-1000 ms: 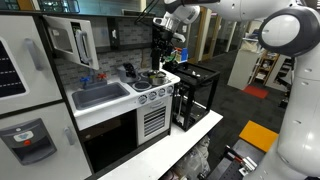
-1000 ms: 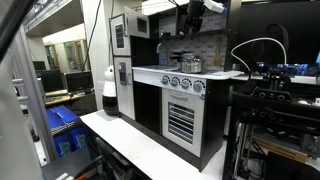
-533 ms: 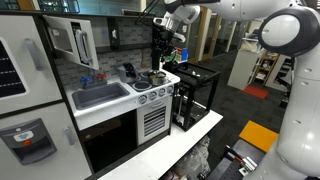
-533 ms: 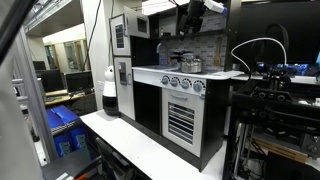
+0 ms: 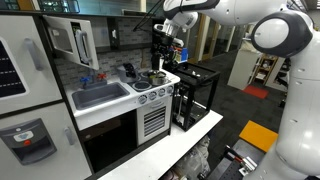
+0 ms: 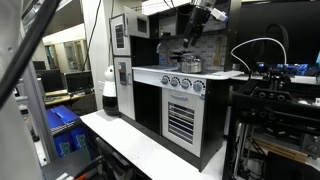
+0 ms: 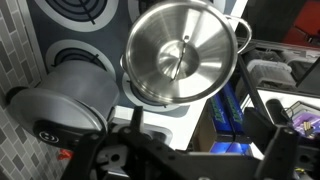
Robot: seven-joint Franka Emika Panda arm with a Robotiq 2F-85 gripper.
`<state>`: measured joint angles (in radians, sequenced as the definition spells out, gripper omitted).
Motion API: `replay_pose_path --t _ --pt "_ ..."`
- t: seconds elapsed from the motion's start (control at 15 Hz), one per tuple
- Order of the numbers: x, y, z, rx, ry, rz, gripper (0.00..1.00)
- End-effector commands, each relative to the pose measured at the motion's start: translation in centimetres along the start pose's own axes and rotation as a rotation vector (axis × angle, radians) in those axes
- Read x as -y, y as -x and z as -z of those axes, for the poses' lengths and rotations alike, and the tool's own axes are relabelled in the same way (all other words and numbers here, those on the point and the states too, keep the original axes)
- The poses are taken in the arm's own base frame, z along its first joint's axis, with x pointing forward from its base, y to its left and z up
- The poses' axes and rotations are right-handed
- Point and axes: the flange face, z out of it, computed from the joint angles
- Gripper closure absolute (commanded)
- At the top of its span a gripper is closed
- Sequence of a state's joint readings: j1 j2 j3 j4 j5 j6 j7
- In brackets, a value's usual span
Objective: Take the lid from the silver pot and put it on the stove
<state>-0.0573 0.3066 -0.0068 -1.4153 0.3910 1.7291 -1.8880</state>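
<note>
The robot gripper (image 5: pixel 165 52) hangs above the white toy stove (image 5: pixel 150 97), clear of everything on it. In the wrist view its dark fingers (image 7: pixel 276 140) stand spread apart with nothing between them. Below them, the shiny lid (image 7: pixel 182 55) sits on the silver pot (image 7: pixel 240 33) near the cooktop's front edge, just beside a grey utensil (image 7: pixel 65 95).
</note>
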Motion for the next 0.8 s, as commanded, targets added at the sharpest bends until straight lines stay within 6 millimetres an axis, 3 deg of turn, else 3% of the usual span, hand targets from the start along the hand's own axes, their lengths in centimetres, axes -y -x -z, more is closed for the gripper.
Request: replay_pose_path --t 0.0,0.73 --pt "-0.95 0.86 -0.96 -0.014 -0.033 0.095 0.0" --pt "-1.84 1.37 -1.71 0.078 -0.138 0.118 0.0"
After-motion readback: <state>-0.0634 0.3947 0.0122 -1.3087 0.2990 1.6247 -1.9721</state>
